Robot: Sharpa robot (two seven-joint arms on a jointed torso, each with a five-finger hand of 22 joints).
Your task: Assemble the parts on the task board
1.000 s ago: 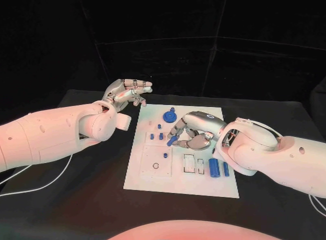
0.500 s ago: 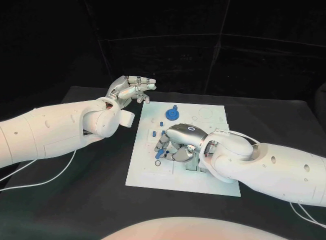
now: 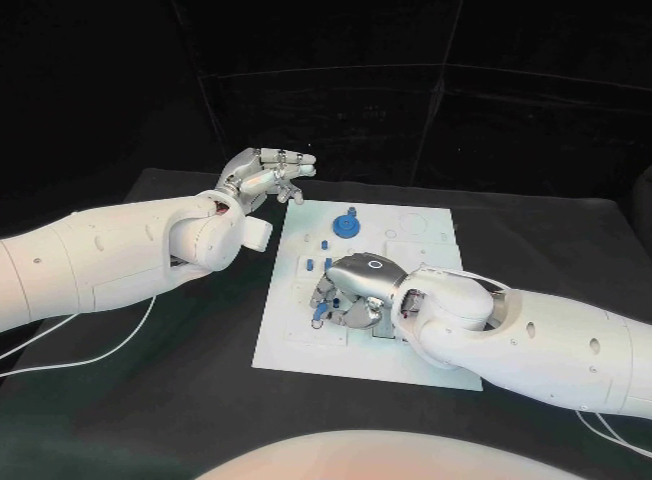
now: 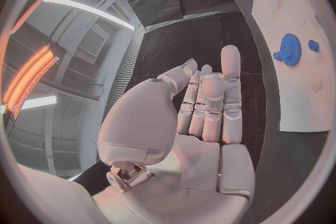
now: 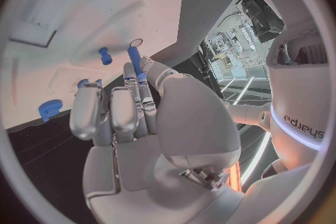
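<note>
Pinching a blue peg [image 5: 134, 59] over the task board [image 3: 427, 365], seen plainly from its wrist, the right robot hand [image 3: 352, 290].

A black table [image 3: 153, 400] stands before black curtained walls [image 3: 413, 90] under ceiling strip lights [image 4: 91, 11].

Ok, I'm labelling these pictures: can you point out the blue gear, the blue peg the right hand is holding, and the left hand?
blue gear [image 3: 346, 224], head view, on its round face.
blue peg [image 5: 134, 59], right wrist view, on its shaft above the fingertips.
left hand [image 3: 263, 174], head view, on the palm.
</note>
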